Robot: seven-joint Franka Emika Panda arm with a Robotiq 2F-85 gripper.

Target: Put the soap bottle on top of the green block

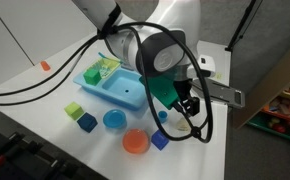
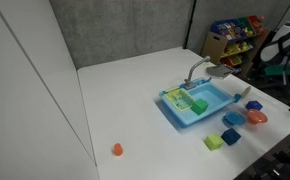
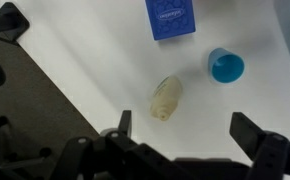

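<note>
The wrist view looks down on a small blue round object (image 3: 226,66), apparently a cup standing upright; it also shows as a small blue thing by the gripper in an exterior view (image 1: 163,116). A green block (image 1: 73,109) lies on the white table in front of the toy sink, and shows in both exterior views (image 2: 214,142). My gripper (image 3: 185,125) is open and empty above the table. The cup lies beyond its fingertips, toward one side. In an exterior view the gripper (image 1: 188,103) hangs beside the sink, far from the green block.
A cream bottle-shaped object (image 3: 165,97) stands upright just ahead of the jaws. A blue cube (image 3: 171,18) sits further out. A blue toy sink (image 1: 125,95) holds green pieces. A blue cube (image 1: 87,122), a blue cup (image 1: 114,120) and an orange bowl (image 1: 135,142) stand nearby.
</note>
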